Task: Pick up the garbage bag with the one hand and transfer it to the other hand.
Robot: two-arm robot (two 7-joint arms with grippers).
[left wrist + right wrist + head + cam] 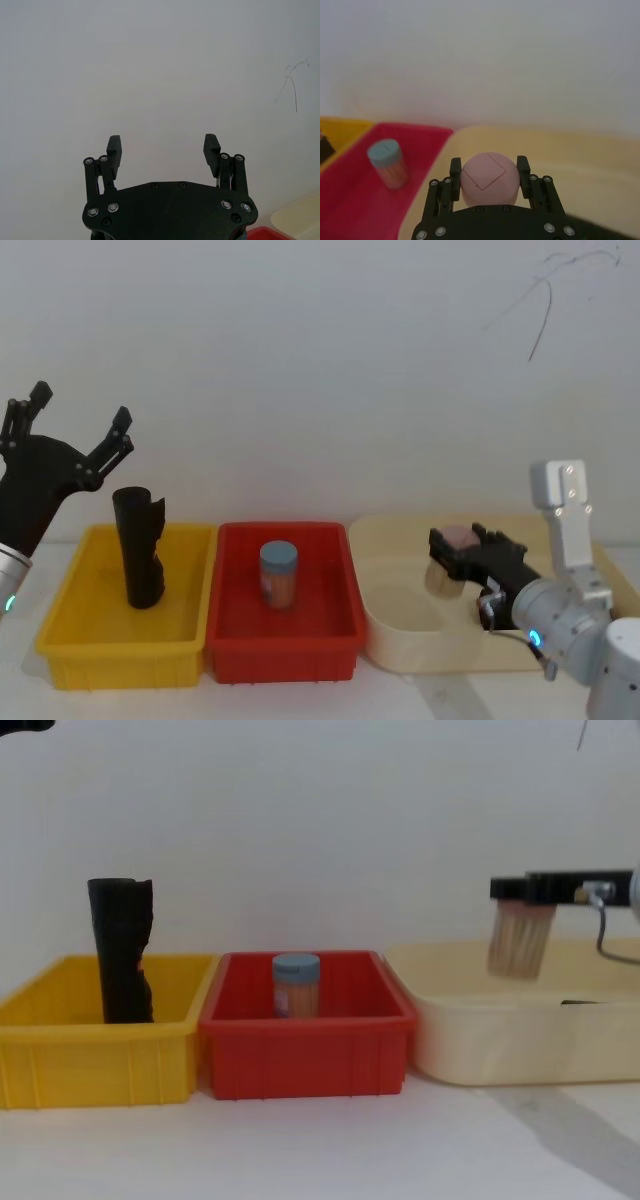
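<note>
No lettering can be read anywhere, perhaps because any labels are too small.

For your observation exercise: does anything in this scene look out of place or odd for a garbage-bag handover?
Yes. The right end effector is shut on a pink-lidded jar above the cream tub, while the garbage bag stands untouched in the yellow bin.

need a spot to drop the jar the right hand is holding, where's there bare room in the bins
Most room: the cream bin floor, bare to the left of the black object below the right hand. The red bin has free floor around its blue-lidded jar. The yellow bin is free beside the garbage bag, under the open left hand.
</note>
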